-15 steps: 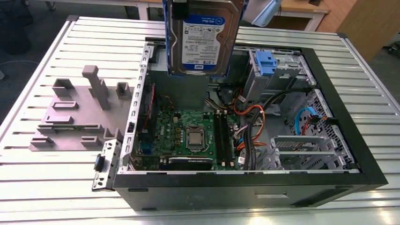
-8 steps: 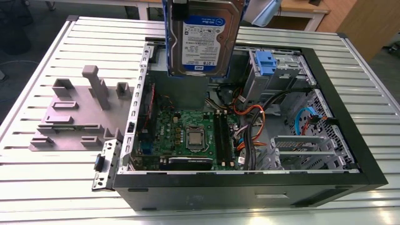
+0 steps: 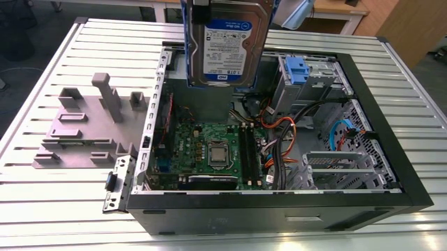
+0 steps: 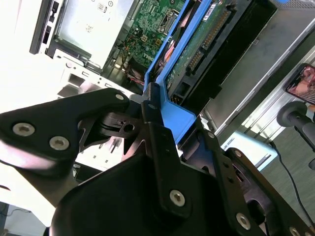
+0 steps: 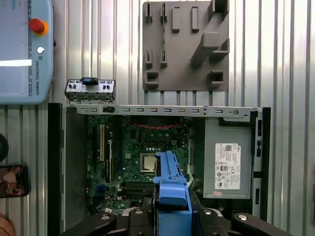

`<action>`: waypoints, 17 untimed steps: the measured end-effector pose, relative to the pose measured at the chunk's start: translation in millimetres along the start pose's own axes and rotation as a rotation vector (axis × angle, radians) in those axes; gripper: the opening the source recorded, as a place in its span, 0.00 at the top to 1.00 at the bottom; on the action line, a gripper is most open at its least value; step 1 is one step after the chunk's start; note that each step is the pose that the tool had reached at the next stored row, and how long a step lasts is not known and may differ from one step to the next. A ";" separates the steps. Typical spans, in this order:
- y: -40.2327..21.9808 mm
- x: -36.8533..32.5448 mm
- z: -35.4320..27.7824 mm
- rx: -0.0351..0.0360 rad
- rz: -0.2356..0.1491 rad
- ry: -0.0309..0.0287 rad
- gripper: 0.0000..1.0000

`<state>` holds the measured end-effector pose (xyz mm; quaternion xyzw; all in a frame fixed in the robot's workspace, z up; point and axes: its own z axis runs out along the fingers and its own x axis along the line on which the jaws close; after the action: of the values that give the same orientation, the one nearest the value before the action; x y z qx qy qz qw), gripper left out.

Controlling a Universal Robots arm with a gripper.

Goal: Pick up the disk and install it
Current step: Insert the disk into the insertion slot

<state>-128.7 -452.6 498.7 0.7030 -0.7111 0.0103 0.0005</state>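
Second wrist view puts us closest to the gripper (image 4: 156,105). Its black fingers (image 4: 158,142) are drawn in tight on the blue caddy edge of the disk (image 4: 197,46), gripping it with no gap that we can see. Past them, the computer's green circuit board and connector row face this camera.

In the exterior view the disk (image 3: 231,47) hangs upright above the far part of the open computer case (image 3: 401,172), clear of everything inside. Its white-and-blue label, dense with small print and a barcode, faces us.

Under it lies the motherboard (image 3: 202,141) with its processor in the socket (image 3: 219,153). A tangle of orange and black cables (image 3: 279,130) runs beside the board, toward the exterior view's right. Just beyond the cables stands a metal drive cage with a blue latch (image 3: 297,70).

In the first wrist view a grey power-supply box (image 5: 227,132) carrying a white printed sticker sits in the case just beside the motherboard.

Outside the case, a small metal bracket (image 3: 115,183) rests at the case's near corner on the ribbed table (image 3: 42,214). A grey fixture plate (image 3: 84,130) with upright blocks sits farther along it.

Farther out in the first wrist view we see a teach pendant (image 5: 24,59) with a red button and vertical lettering — and a phone (image 5: 12,181) at the edge.
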 end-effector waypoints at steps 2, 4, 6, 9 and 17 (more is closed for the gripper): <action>0.0 0.9 0.0 0.0000 0.000 0.0000 0.64; 0.0 1.6 0.1 0.0001 0.000 0.0001 0.64; 0.0 2.3 0.0 0.0000 0.000 0.0003 0.64; 0.0 3.2 0.1 0.0001 0.000 0.0005 0.64; 0.0 5.3 0.2 0.0000 0.000 0.0012 0.64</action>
<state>-128.7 -457.9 498.6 0.7030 -0.7111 0.0107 0.0010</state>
